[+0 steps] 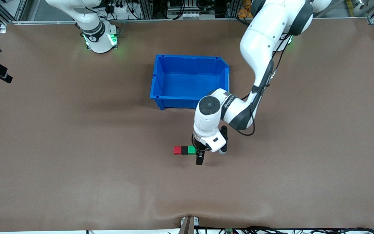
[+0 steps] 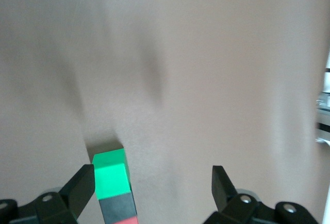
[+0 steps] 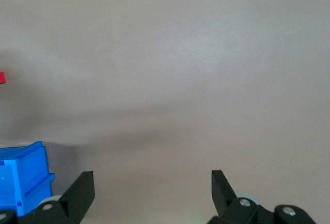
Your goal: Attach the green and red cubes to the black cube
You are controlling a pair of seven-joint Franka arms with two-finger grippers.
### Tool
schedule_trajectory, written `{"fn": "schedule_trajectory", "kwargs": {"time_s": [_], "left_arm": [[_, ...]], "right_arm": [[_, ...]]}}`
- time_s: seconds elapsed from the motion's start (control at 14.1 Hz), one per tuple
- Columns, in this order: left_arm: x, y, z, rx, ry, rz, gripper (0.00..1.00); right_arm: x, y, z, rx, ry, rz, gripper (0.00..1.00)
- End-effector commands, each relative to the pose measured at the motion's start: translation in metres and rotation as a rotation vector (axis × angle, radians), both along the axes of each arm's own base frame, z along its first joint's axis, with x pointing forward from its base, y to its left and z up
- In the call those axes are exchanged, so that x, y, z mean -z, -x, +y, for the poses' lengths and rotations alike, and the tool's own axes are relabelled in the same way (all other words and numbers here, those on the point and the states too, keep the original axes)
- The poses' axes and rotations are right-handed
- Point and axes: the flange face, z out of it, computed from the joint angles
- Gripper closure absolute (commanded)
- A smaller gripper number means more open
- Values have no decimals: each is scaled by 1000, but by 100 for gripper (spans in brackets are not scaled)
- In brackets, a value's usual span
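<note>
The red cube [image 1: 177, 150], the black cube [image 1: 184, 150] and the green cube [image 1: 191, 149] lie joined in one straight row on the brown table, black in the middle. My left gripper [image 1: 200, 155] is low at the green end of the row. In the left wrist view it [image 2: 152, 177] is open, and the green cube [image 2: 110, 175] sits just inside one finger [image 2: 80, 188], with the black cube [image 2: 117, 206] after it. My right gripper [image 3: 152, 180] is open and empty and is at the left edge of the front view. A sliver of the red cube [image 3: 2, 78] shows in the right wrist view.
An empty blue bin [image 1: 187, 58] stands on the table farther from the front camera than the cube row; its corner [image 3: 20, 183] shows in the right wrist view. The right arm's base [image 1: 99, 35] waits at the table's back edge.
</note>
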Motion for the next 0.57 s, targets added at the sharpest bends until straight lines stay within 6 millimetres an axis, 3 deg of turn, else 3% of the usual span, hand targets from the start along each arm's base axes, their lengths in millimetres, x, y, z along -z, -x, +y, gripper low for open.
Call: {"fn": "schedule_trajectory", "kwargs": {"time_s": [0.0,0.35,0.49], "left_arm": [[-50,-15,39,80,-68,10,0],[-130,-54,140,251,-145,12,0],[-164,-58,179,339,-173,38,0]], "right_arm": [[-2,18,1,2,12,-16,0],[-5,18,4,-6,21,-20,0],[-5,18,3,-7,31,-19,0]]}}
